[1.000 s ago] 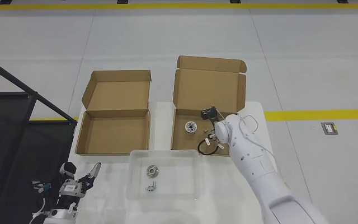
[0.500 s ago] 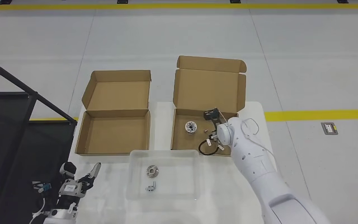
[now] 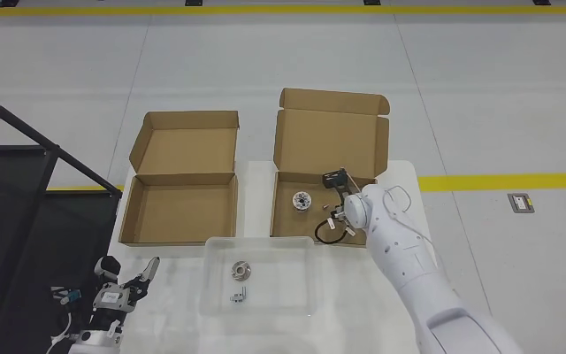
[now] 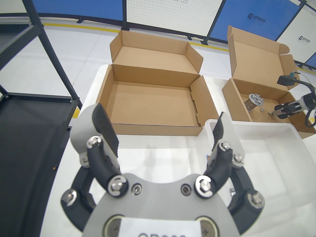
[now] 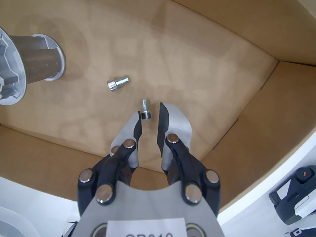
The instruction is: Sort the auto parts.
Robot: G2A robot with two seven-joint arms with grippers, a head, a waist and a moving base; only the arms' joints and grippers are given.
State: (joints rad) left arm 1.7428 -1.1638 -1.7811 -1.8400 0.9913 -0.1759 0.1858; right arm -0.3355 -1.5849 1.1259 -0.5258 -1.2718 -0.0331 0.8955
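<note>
The right arm has edged slightly rightward since a second ago, the left arm unmoved; the right gripper [image 5: 152, 111] hangs inside the right box [image 5: 172, 38], jaws narrowly parted around one black-headed bolt [image 5: 146, 115], not clamping it; one silver bolt [image 5: 118, 84] and one flanged hub [image 5: 29, 60] lie nearby; the left gripper [image 4: 160, 119] gapes wide before the left box [image 4: 150, 99]; two boxes, one clear tray [image 3: 283, 283] holding two parts

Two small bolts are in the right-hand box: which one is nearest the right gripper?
The black-headed bolt, right at the tips of the open right gripper. The silver-headed bolt lies apart from it, toward the flanged metal part.
</note>
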